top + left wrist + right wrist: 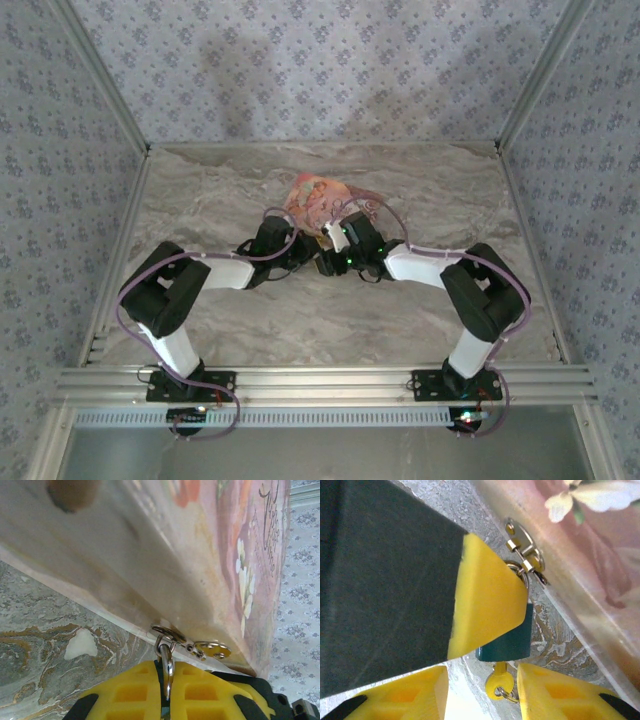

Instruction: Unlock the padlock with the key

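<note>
The padlock (509, 641), small with a dark blue body, hangs from the metal hasp (525, 547) of the pink box (590, 555). A yellow key (499, 684) with a small ring sticks in its underside. In the left wrist view my left gripper (167, 672) is shut on the padlock, whose silvery shackle (167, 662) shows between the yellow pads; the body is hidden. My right gripper (485, 700) is open, one finger on each side of the key head without touching it. One left finger (485, 595) covers part of the padlock.
The pink illustrated box (315, 198) lies on the marble-patterned table (230, 180) at mid-depth. Both grippers meet at its near edge, the left gripper (300, 252) beside the right gripper (335, 258). Patterned walls (320, 60) close in the back and sides.
</note>
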Controlling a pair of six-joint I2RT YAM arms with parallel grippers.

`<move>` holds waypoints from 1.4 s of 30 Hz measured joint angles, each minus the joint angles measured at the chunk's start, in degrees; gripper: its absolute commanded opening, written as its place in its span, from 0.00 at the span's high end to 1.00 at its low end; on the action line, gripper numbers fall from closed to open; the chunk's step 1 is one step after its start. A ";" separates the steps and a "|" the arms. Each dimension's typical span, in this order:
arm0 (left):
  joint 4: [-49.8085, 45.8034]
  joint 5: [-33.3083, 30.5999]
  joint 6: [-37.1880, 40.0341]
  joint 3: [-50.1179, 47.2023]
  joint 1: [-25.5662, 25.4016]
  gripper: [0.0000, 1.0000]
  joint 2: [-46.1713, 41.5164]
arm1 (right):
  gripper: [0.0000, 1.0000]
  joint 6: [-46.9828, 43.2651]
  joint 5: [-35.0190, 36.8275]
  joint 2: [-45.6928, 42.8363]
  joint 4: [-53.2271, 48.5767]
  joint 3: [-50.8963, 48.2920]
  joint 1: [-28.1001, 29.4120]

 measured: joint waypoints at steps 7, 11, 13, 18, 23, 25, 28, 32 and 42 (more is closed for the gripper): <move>-1.03 0.17 0.02 0.02 0.11 1.00 -0.50 | 1.00 -0.68 0.00 0.22 -0.22 0.00 -0.31; -1.62 0.11 0.02 0.02 0.37 1.00 -0.79 | 1.00 -0.57 -1.07 0.22 0.07 0.00 -0.70; -1.77 0.07 0.02 0.02 0.37 1.00 -0.87 | 0.89 -0.57 -1.49 0.22 0.07 0.00 -0.79; -2.21 -0.02 0.04 0.00 0.37 1.00 -1.36 | 0.60 0.02 -1.73 0.20 0.22 -0.07 -0.55; -2.47 -0.02 0.02 0.00 0.37 1.00 -1.51 | 0.83 -0.02 -1.66 0.26 0.20 -0.07 -0.24; -2.73 -0.11 0.04 0.00 0.37 1.00 -1.60 | 1.00 0.17 -1.55 0.52 0.15 -0.07 -0.28; -2.95 -0.50 0.07 -0.15 0.55 1.00 -1.64 | 1.00 0.00 -2.14 0.83 0.42 0.00 -0.42; -3.98 -1.14 0.09 -0.70 0.74 0.75 -2.62 | 1.00 -0.26 -2.45 1.07 0.79 0.17 -0.17; -9.81 -5.99 1.16 -5.99 2.54 0.56 -12.68 | 1.00 -5.88 2.95 1.81 -0.50 1.81 2.97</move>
